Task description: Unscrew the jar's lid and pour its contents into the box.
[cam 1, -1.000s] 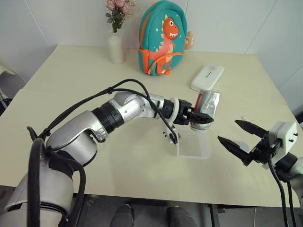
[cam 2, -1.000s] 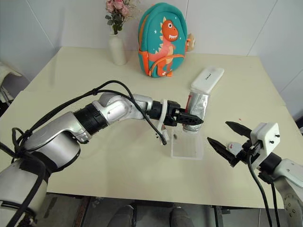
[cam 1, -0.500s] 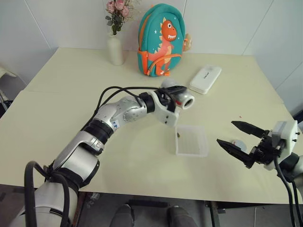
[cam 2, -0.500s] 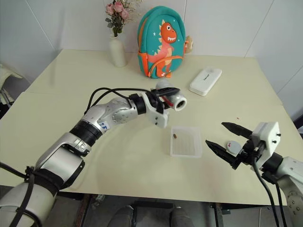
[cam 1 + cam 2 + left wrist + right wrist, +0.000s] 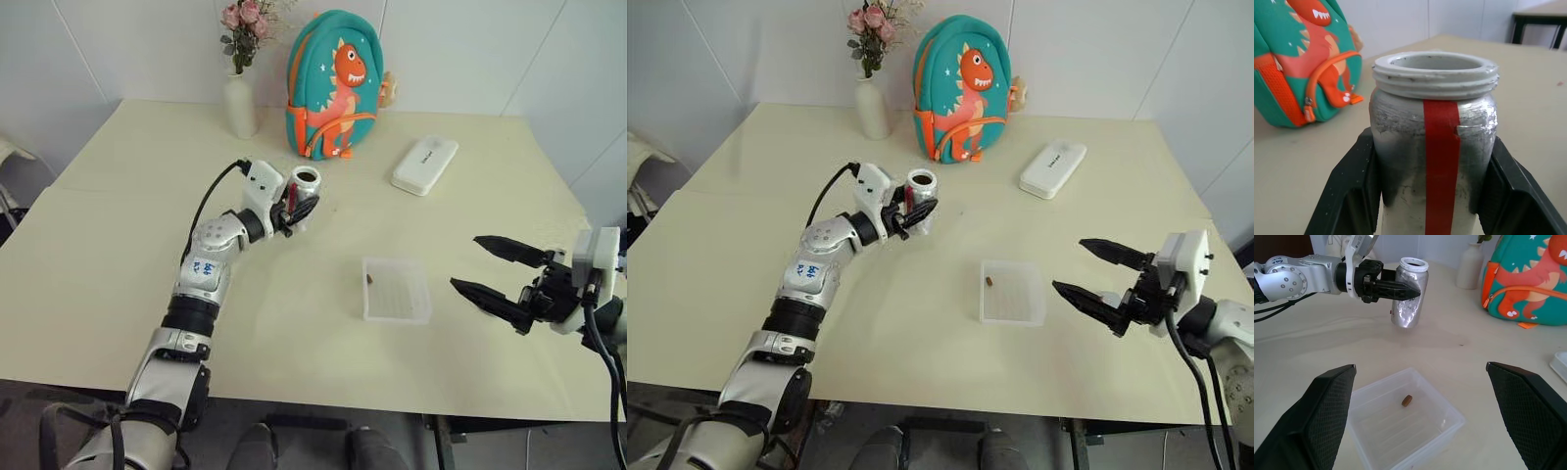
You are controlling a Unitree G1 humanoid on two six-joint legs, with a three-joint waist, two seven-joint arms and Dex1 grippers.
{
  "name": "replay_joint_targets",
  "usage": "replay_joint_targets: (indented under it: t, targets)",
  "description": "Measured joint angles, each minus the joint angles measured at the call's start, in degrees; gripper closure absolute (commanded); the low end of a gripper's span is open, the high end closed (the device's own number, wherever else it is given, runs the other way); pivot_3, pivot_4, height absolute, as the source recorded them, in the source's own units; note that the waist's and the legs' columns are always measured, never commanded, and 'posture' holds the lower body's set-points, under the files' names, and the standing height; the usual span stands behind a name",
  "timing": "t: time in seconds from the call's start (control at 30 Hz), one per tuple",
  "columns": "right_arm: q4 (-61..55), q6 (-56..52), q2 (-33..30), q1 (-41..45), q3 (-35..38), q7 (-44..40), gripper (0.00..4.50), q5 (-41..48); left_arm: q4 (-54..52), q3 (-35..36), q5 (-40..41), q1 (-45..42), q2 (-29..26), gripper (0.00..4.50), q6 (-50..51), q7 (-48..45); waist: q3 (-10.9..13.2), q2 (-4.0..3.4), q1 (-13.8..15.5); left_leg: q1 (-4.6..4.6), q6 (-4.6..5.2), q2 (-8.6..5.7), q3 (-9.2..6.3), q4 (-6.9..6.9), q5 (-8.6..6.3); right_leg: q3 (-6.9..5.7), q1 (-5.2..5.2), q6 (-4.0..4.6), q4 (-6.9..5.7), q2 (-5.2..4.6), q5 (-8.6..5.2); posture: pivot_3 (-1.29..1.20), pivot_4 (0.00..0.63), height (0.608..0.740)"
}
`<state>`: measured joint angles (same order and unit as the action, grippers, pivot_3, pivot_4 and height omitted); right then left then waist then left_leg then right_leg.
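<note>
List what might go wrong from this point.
1. The open jar is upright in the left claw, gripped by its sides just off the table; a sudden release may tip it.
2. The dinosaur backpack stands close behind the jar; a swing that way may knock it.
3. The right claw hangs wide open beside the clear box, which holds one brown bit; a nudge could shift the box.

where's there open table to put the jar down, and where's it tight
Bare tabletop lies on the robot's left, from the vase toward the near edge. Another free strip runs between the jar, upright in the left gripper, and the box. It is tighter at the back, around the backpack and white case, and between the box and the open right gripper.
</note>
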<state>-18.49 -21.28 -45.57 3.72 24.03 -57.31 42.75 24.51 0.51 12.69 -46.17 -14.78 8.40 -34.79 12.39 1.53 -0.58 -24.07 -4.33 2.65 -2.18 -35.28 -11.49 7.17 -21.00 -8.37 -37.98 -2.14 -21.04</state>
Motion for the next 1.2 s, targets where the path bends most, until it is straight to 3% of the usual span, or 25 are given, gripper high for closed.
replay_joint_targets:
  t: [0.33,0.4,0.6,0.97,1.2]
  targets:
    - [2.73,0.37,0.45,2.25,-1.91,-1.23,0.02,-1.23,3.65,0.6,1.72,3.98,0.56,2.45,-2.63,-8.21,0.0,0.0,-0.02,0.03,0.0,0.0,-0.02,-0.01,0.01,-0.02,0.05,0.01,0.04,0.0,0.04,0.0,0.15,0.74]
    - [3.0,0.5,0.61,2.3,-2.08,-1.31,0.0,-1.28,5.86,0.39,1.28,3.97,0.2,1.67,-4.95,-9.69,0.0,0.0,-0.13,0.02,0.0,0.0,-0.03,-0.01,0.0,-0.03,0.03,0.01,0.05,0.01,0.04,0.0,0.15,0.74]
    - [3.09,1.04,0.61,2.29,-2.21,-1.75,0.0,-1.27,7.87,-0.59,0.16,3.89,-0.3,0.03,-7.32,-11.7,0.0,0.0,-0.2,0.01,0.01,0.0,-0.03,0.0,0.0,-0.03,0.04,0.01,0.08,0.0,0.04,0.0,0.15,0.74]
    - [4.97,1.13,0.6,3.69,-2.56,-1.95,0.0,-2.58,1.58,-1.47,-0.4,5.98,-2.87,0.03,-6.97,-13.59,0.0,-0.01,-1.16,0.02,0.01,0.01,-0.04,0.03,0.0,-0.02,0.04,0.01,0.09,0.01,0.04,0.0,0.15,0.74]
    - [5.84,1.19,0.6,5.12,-3.44,-2.31,0.0,-3.44,-4.41,-1.47,0.13,9.27,-7.55,0.03,-4.65,-16.68,0.0,0.0,-1.05,0.0,0.01,0.01,-0.04,0.06,0.0,-0.03,0.03,0.01,0.13,0.0,0.04,0.0,0.15,0.74]
